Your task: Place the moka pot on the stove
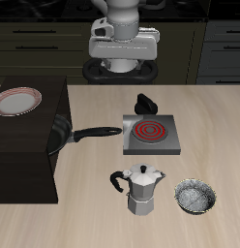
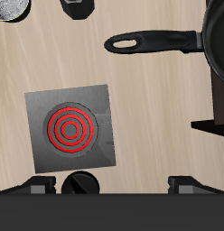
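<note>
The pincer (image 1: pixel 123 66) is seen at the upper centre of the exterior frame, raised well above the counter (image 1: pixel 93 208) and holding nothing; its two fingertips (image 2: pixel 37 187) are spread wide apart in the wrist view, probably so that the scene below can be surveyed before any descent. Under it lies one stove (image 1: pixel 151 136), at centre frame, its red spiral burner (image 2: pixel 70 129) bare (nothing is set on it yet). One frying pan (image 1: pixel 62 138) sits beside the stove, its handle pointed toward the slab. One moka pot (image 1: pixel 141 191) stands upright at lower centre, near the counter's front edge, apart from the stove. One shallow metal bowl (image 1: pixel 195 197) is just beside it, and one plate (image 1: pixel 17 101) rests at upper left.
</note>
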Motion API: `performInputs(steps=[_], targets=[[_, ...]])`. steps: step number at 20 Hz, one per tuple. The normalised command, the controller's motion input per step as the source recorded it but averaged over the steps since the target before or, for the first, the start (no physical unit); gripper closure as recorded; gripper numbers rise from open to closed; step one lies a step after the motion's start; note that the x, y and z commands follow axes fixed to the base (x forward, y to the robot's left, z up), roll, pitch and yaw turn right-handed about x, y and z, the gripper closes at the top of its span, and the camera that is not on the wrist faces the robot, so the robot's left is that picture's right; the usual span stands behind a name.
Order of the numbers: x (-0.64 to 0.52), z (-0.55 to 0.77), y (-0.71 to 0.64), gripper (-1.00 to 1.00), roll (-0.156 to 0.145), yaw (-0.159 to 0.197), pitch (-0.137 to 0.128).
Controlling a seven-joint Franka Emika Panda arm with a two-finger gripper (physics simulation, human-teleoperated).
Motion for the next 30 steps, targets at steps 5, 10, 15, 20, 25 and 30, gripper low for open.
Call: performInputs(steps=[5, 10, 15, 20, 25, 30], targets=[[0.43, 0.04, -0.05, -1.0, -0.019, 0.002, 0.002], [0.4, -0.01, -0.03, -1.0, -0.026, -0.009, 0.021], [0.34, 0.01, -0.01, -1.0, -0.024, 0.006, 0.002], [0.35, -0.03, 0.1, -1.0, 0.025, 0.008, 0.004], [0.3, 0.06, 0.06, -1.0, -0.017, 0.011, -0.015], [0.32, 0.0, 0.09, -1.0, -0.015, -0.002, 0.019]])
